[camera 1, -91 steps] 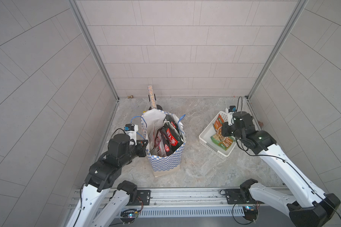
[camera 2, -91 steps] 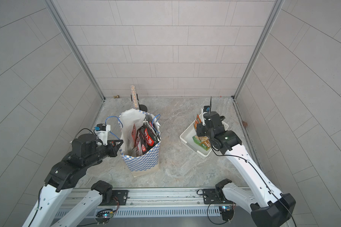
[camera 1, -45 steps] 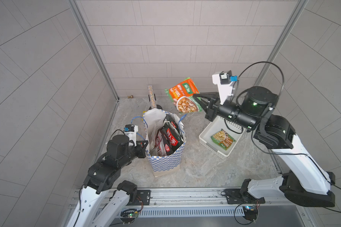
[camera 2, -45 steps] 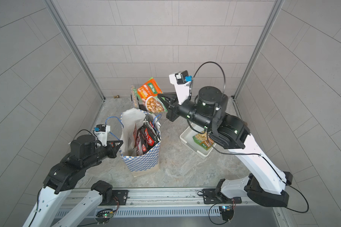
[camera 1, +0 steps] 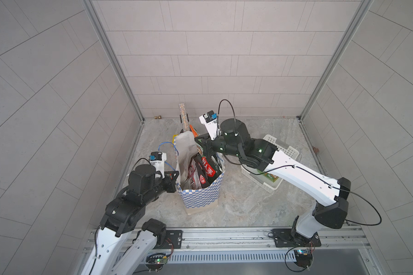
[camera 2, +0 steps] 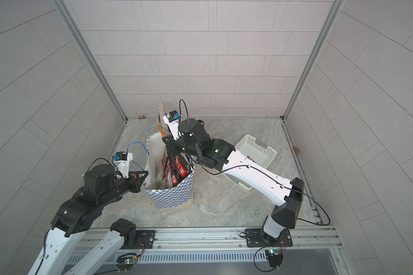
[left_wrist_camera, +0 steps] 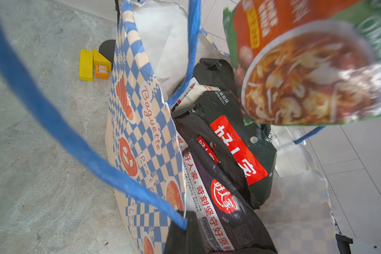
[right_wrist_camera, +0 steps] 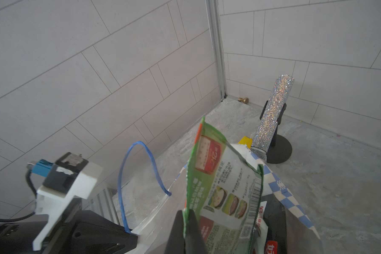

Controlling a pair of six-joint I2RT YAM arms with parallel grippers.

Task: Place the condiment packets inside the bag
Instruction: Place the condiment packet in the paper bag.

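Note:
The blue-and-white checked bag (camera 1: 200, 196) (camera 2: 172, 196) stands upright at the middle left. Several black condiment packets (camera 1: 204, 170) (left_wrist_camera: 229, 143) with red logos stick up inside it. My left gripper (camera 1: 175, 177) (left_wrist_camera: 185, 214) is shut on the bag's left rim, where a blue cord handle (left_wrist_camera: 53, 123) is fixed. My right gripper (camera 1: 198, 142) (right_wrist_camera: 186, 211) is shut on the edge of a green-and-orange packet (right_wrist_camera: 224, 187) (left_wrist_camera: 306, 66) that hangs tilted over the bag's open mouth. Another green packet (camera 1: 270, 176) lies in the white basket (camera 1: 287, 150) (camera 2: 258, 145).
A glittery microphone on a black stand (camera 1: 183, 116) (right_wrist_camera: 273, 114) rises just behind the bag. Yellow blocks (left_wrist_camera: 86, 64) lie on the floor beside that stand. A small brass piece (camera 1: 157, 117) sits in the back left corner. My right arm spans the space between basket and bag.
My right arm lifted the green-and-orange packet out of the basket, swung it left and lowered it over the bag's mouth. The left arm and the bag have stayed in place.

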